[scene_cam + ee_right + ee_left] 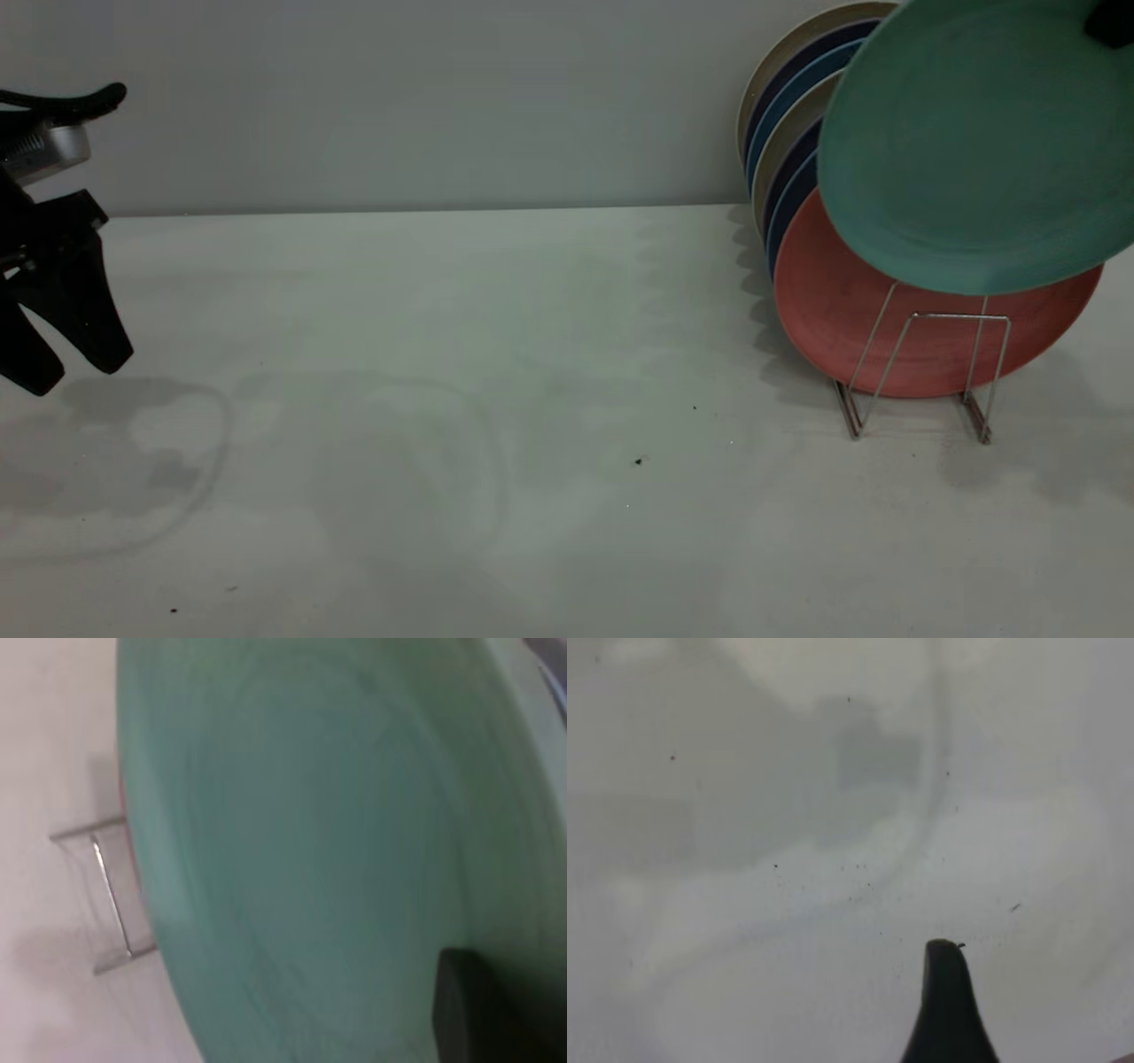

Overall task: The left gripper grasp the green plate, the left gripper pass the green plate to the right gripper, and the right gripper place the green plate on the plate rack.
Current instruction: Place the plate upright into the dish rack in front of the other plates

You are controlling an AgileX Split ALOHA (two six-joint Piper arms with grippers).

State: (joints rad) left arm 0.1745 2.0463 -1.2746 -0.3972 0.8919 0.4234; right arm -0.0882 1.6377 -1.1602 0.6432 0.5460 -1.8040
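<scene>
Above the plate rack (pixel 921 372), the mostly cropped right tool (pixel 1112 22) clamps the green plate (pixel 974 151).

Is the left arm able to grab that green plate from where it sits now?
Probably not. The left end effector hangs at the far left edge over bare table, while the green plate is held aloft by the right end effector above the rack.

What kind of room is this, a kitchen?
Probably a robot test bench, not a kitchen: a bare white table against a plain wall, one plate rack of plates, and the left gripper waiting nearby.
</scene>
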